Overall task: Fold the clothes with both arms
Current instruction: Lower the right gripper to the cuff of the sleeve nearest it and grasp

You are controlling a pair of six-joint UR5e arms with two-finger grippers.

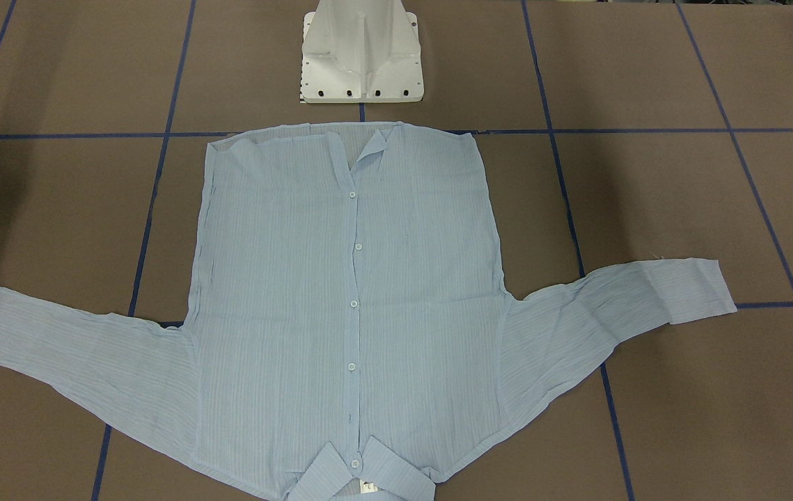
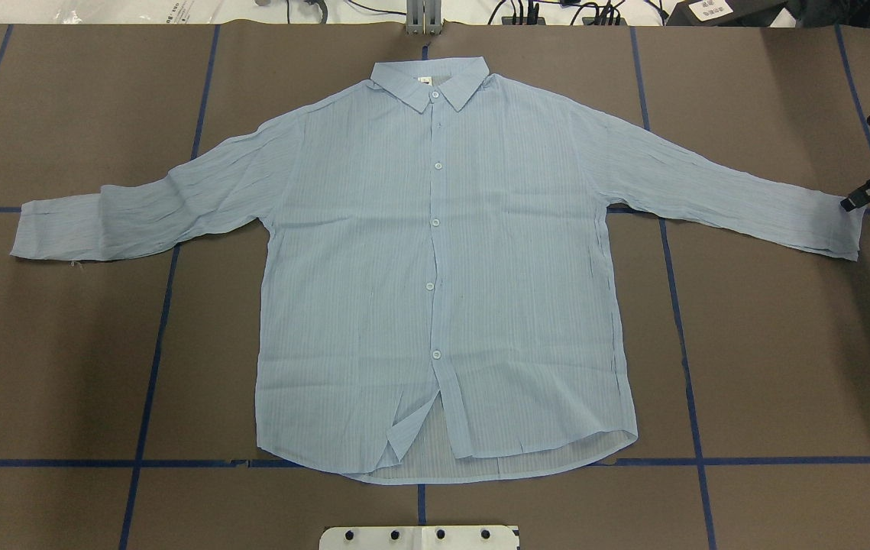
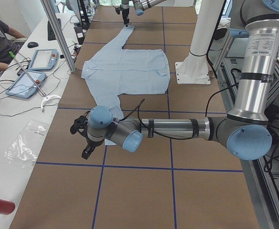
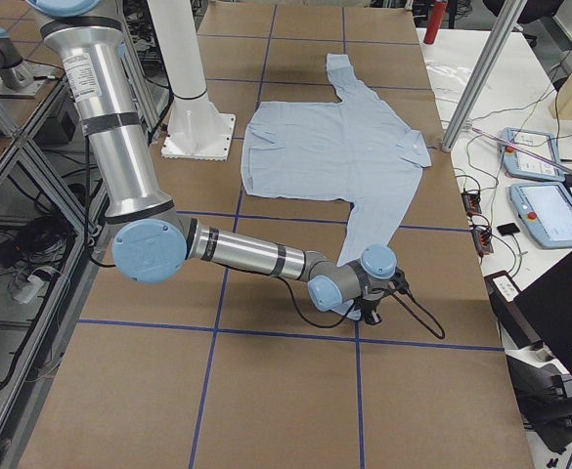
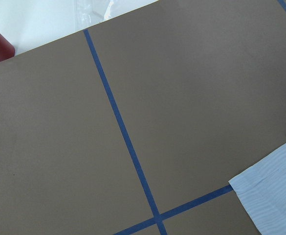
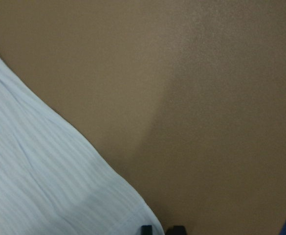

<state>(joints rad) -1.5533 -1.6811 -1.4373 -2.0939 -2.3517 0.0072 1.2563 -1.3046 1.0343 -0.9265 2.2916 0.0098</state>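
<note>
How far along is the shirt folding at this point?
Done: nothing is folded. The shirt lies flat and buttoned, with both sleeves spread out. In hand: the right gripper sits at the edge of the right cuff, and the left gripper is near the left cuff. No view confirms a grip for either. Left: every fold, sleeves and body.
</note>
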